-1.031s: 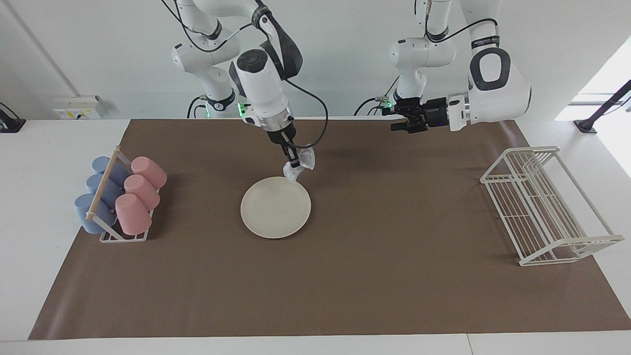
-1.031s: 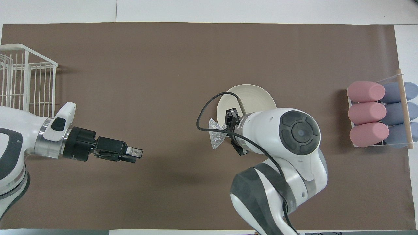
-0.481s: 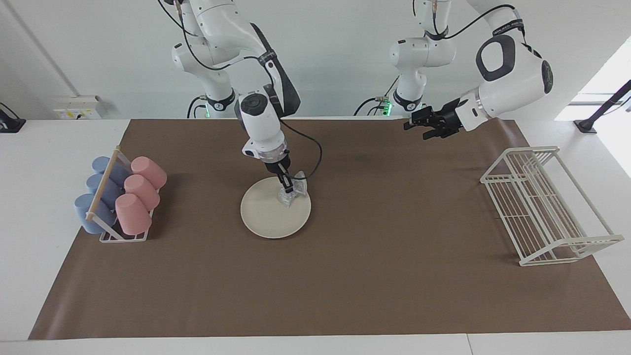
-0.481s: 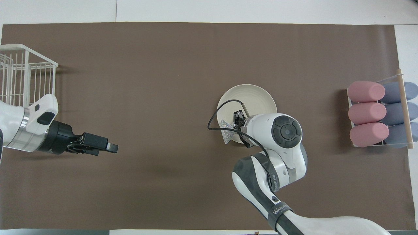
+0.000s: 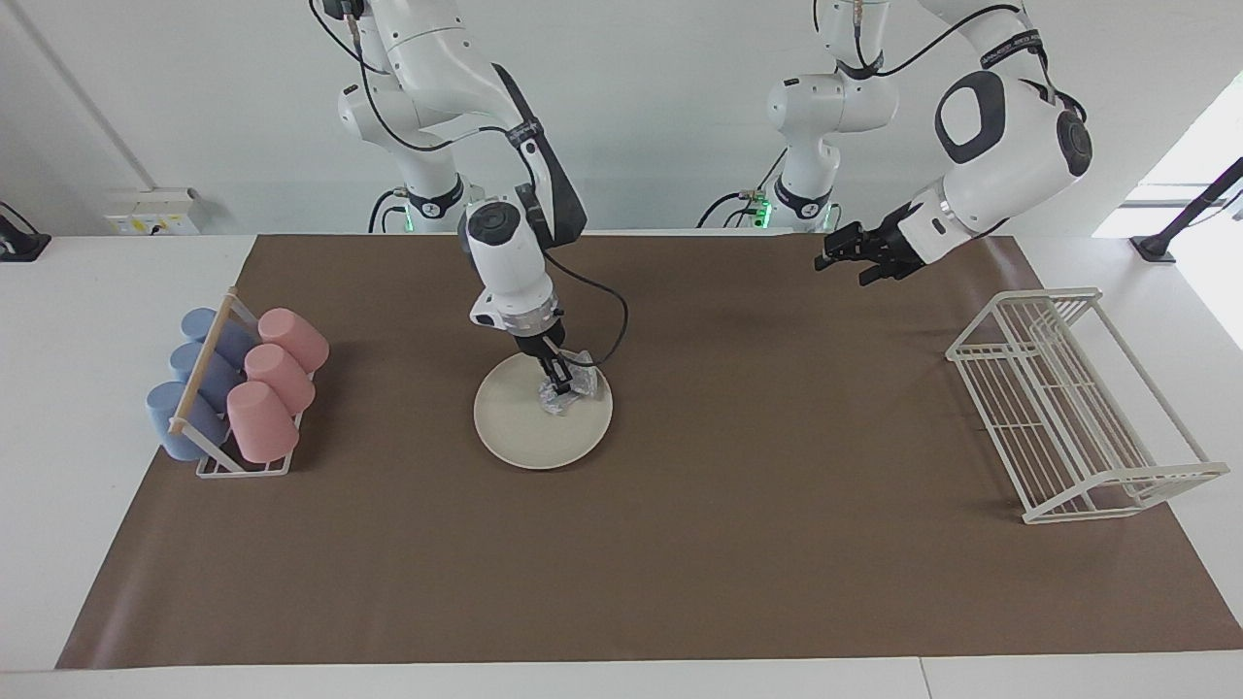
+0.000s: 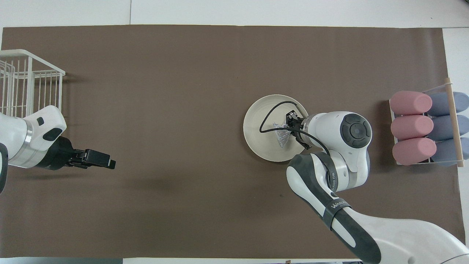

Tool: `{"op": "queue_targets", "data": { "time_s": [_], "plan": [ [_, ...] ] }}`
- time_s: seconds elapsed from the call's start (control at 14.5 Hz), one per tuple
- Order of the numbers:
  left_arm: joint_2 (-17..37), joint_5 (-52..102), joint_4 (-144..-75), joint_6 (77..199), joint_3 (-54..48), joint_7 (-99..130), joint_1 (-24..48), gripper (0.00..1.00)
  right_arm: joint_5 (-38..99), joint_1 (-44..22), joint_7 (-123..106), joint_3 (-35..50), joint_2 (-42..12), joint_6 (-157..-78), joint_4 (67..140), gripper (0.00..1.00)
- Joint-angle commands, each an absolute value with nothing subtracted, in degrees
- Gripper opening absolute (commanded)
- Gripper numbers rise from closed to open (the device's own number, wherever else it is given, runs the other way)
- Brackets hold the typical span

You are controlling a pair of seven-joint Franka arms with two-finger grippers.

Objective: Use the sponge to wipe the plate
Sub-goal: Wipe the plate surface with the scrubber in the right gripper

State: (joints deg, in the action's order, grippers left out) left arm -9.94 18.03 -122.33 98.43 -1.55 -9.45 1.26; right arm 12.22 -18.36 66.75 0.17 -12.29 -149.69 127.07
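- The right claw [image 5: 560, 381] is closed on the sponge [image 5: 566, 387], which is pressed down onto the plate [image 5: 529, 432].
- The sponge is seen on the part of the plate nearer to the robots; most of the bare plate surface lies farther from the robots than the claw, so the wiping stroke is judged to run that way.
- The plate is set on the brown mat on the desk [image 5: 58, 311], about mid-way between its two ends and nearer the right arm's base.
- The right arm is bent steeply down over the plate, the wrist tilted.
- The left claw [image 5: 843, 256] is held open and empty in the air, waiting over the mat near the white wire rack [image 5: 1068, 408].
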Motion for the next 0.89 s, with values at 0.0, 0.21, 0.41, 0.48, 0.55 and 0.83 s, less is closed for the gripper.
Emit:
{"op": "queue_targets", "data": {
  "time_s": [0.0, 0.21, 0.41, 0.48, 0.55, 0.83],
  "plan": [
    [-10.3, 16.2, -122.9, 99.9, -1.6, -7.7, 1.8, 1.00, 12.9, -17.5, 62.8, 0.7, -13.4, -149.4, 127.6, 0.00],
    [-10.3, 16.1, -122.8, 100.0, -1.6, -5.9, 1.9, 1.00, 13.0, -17.2, 63.0, 0.7, -13.2, -148.4, 127.7, 0.00],
    [-10.2, 16.1, -122.9, 100.0, -1.7, -5.7, 1.9, 1.00, 15.2, -21.2, 68.9, 0.8, -13.1, -148.6, 127.6, 0.00],
    [-10.2, 16.1, -122.8, 100.0, -1.6, -5.7, 1.9, 1.00, 17.3, -23.4, 71.3, 0.9, -13.1, -148.9, 127.5, 0.00],
    [-10.2, 16.1, -122.8, 100.0, -1.6, -5.7, 1.9, 1.00, 19.9, -25.4, 72.8, 0.9, -13.2, -149.1, 127.4, 0.00],
    [-10.2, 15.4, -122.8, 100.0, -1.7, -5.6, 1.9, 1.00, 25.7, -27.0, 72.6, 0.7, -13.3, -149.8, 127.1, 0.00]
  ]
}}
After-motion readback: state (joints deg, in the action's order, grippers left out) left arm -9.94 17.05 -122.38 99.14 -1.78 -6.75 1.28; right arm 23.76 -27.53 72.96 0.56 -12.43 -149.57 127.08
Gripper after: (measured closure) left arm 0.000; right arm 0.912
